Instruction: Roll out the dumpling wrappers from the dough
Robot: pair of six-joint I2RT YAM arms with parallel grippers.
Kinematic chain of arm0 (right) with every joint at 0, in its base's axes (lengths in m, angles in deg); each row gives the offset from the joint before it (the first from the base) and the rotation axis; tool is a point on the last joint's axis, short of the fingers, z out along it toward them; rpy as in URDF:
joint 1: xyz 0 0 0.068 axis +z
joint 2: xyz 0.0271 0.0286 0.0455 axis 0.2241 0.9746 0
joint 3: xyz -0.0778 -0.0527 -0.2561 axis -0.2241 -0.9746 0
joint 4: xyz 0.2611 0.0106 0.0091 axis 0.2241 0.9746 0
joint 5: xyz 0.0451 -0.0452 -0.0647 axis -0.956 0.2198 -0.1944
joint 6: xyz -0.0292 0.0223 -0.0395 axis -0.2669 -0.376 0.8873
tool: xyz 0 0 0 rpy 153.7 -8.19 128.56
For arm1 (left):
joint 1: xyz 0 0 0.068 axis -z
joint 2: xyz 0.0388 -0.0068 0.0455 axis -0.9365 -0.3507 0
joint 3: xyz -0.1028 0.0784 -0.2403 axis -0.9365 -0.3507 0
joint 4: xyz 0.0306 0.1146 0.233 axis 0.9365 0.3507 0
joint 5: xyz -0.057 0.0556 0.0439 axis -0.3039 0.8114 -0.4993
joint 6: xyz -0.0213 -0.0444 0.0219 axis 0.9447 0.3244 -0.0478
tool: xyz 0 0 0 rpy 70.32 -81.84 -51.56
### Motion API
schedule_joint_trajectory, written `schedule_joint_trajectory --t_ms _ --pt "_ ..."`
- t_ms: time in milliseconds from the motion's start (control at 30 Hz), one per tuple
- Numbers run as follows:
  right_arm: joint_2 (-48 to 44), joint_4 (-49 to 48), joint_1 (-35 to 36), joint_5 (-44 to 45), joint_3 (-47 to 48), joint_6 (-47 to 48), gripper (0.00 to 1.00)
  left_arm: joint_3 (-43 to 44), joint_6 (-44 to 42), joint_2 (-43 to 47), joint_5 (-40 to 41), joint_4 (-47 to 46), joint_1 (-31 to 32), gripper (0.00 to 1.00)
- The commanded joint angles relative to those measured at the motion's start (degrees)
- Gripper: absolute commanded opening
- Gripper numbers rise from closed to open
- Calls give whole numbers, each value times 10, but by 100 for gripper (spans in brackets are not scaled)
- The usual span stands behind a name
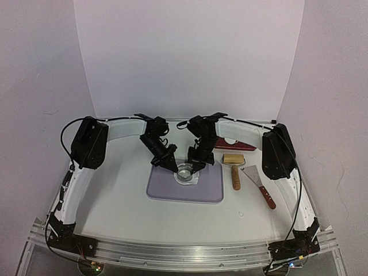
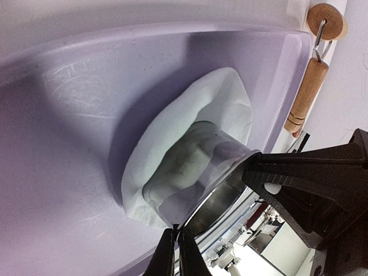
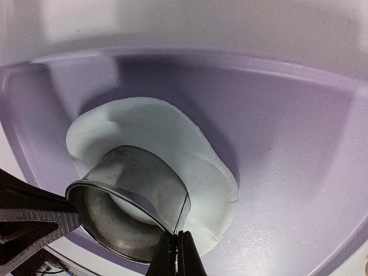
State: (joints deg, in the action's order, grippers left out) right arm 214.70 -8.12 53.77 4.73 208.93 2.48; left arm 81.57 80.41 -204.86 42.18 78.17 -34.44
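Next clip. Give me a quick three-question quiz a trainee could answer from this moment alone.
1. True or false: the ring cutter stands on the dough sheet.
2. What do the left hand and the right hand each pinch? A) a spoon B) the cutter's rim C) a bowl
3. Which tool lies between the purple mat and the scraper?
Key: 1 true; 2 B; 3 the wooden roller.
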Motion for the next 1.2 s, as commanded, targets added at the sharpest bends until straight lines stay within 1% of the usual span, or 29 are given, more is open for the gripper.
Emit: schedule_joint_trajectory --t_ms 0,133,300,467,533,667,800,967,1167 --pt "82 61 -6 57 59 38 0 -35 11 -23 57 35 27 5" --pt "86 68 -20 69 85 41 0 -60 20 -11 54 30 34 5" --pt "83 60 -23 56 118 53 0 -83 25 -6 48 23 34 5" --pt "84 43 -23 40 130 46 0 -76 25 -4 56 21 34 5" --pt "74 44 -23 35 103 36 0 -63 24 -6 68 26 32 5" --pt "32 39 -18 28 6 19 0 -22 19 -20 79 45 23 4" --pt "-4 39 -5 8 -67 1 0 6 14 -24 83 58 4 5" --pt "-38 38 22 -7 -124 -33 0 53 5 -46 81 74 -13 5" --pt "-56 22 53 -43 -180 -63 0 120 1 -83 72 93 -14 5"
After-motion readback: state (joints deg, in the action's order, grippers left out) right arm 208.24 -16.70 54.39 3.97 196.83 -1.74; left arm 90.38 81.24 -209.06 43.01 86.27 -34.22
